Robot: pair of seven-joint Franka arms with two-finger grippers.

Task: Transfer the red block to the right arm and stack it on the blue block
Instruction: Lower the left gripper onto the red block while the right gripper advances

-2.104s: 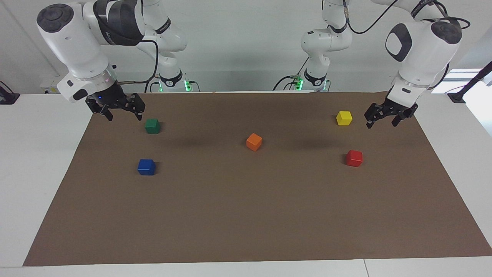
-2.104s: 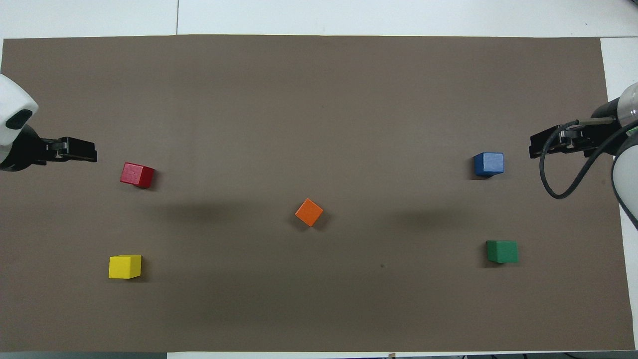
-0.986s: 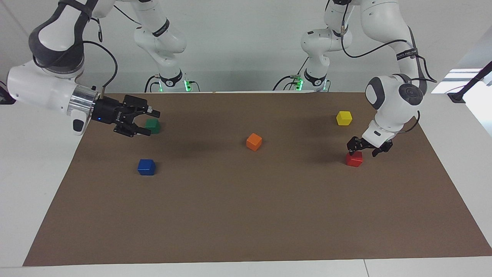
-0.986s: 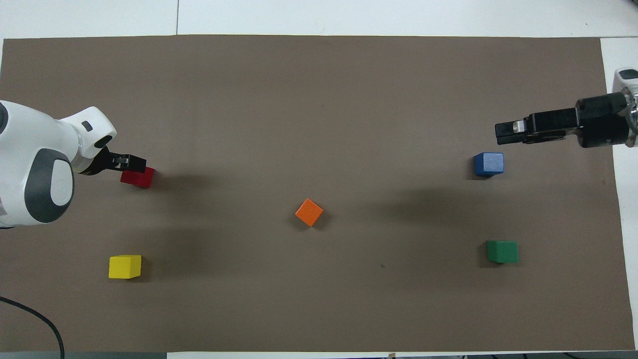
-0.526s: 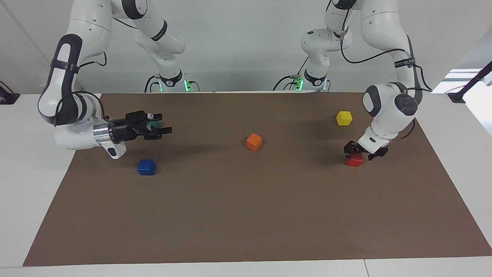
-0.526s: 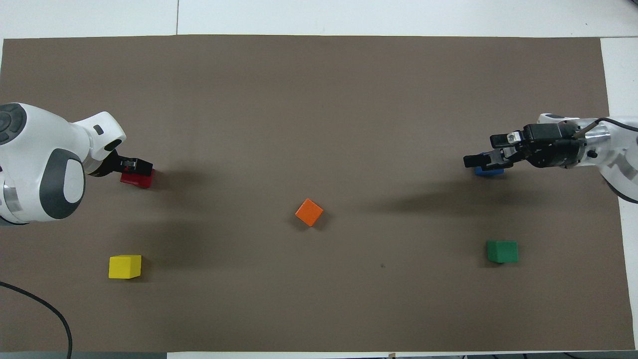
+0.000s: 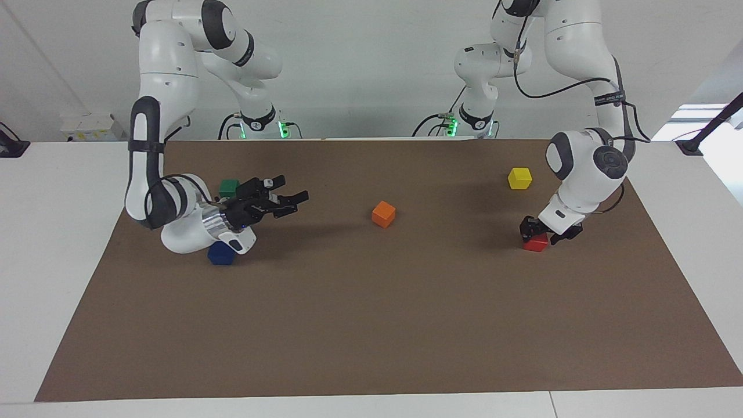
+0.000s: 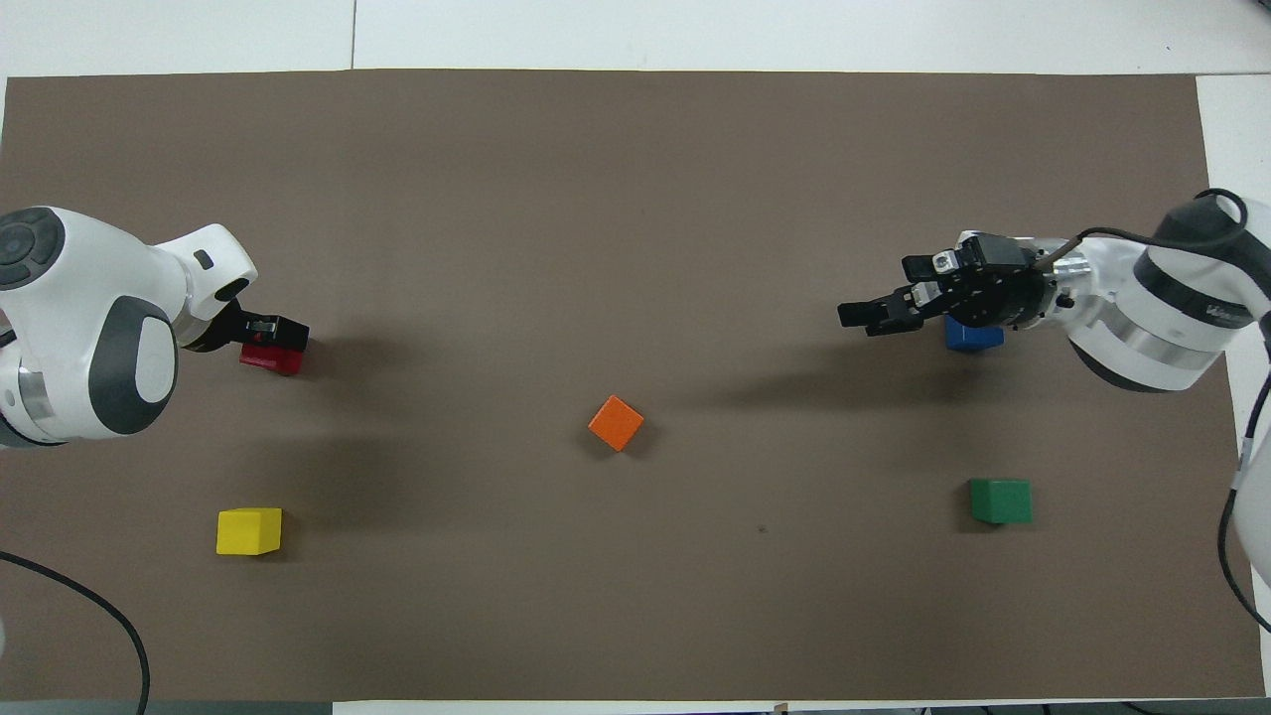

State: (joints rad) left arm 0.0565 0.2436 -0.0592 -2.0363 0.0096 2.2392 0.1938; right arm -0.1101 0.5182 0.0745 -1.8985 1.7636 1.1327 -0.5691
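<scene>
On a white table [image 7: 52, 232] covered by a large sheet of brown paper [image 7: 377, 325], five small coloured cubes lie spread out, and two white jointed robot arms reach over them.

Toward the left arm's end of the table, the left gripper [image 7: 543, 232], black with two fingers, is down at the small bright red cube, the red block [image 7: 535, 242]. Its fingers are closing around the block's sides, and the block rests on the paper. In the overhead view the gripper [image 8: 273, 333] covers the upper part of the red block [image 8: 268, 359]. A small yellow cube [image 7: 519, 177] sits nearer to the robots than the red block, well apart from it.

Near the middle of the paper lies a small orange cube [image 7: 383, 213], turned at an angle to the paper's edges.

Toward the right arm's end of the table, the right arm [image 7: 174, 209] is bent low, its forearm level above the paper. The right gripper [image 7: 293, 200] points toward the middle of the table with its fingers spread apart, holding nothing. It hangs in the air over bare paper. The small deep blue cube, the blue block [image 7: 219, 253], sits on the paper partly hidden under the arm's wrist. A small green cube [image 7: 228, 187] lies nearer to the robots than the blue block.
</scene>
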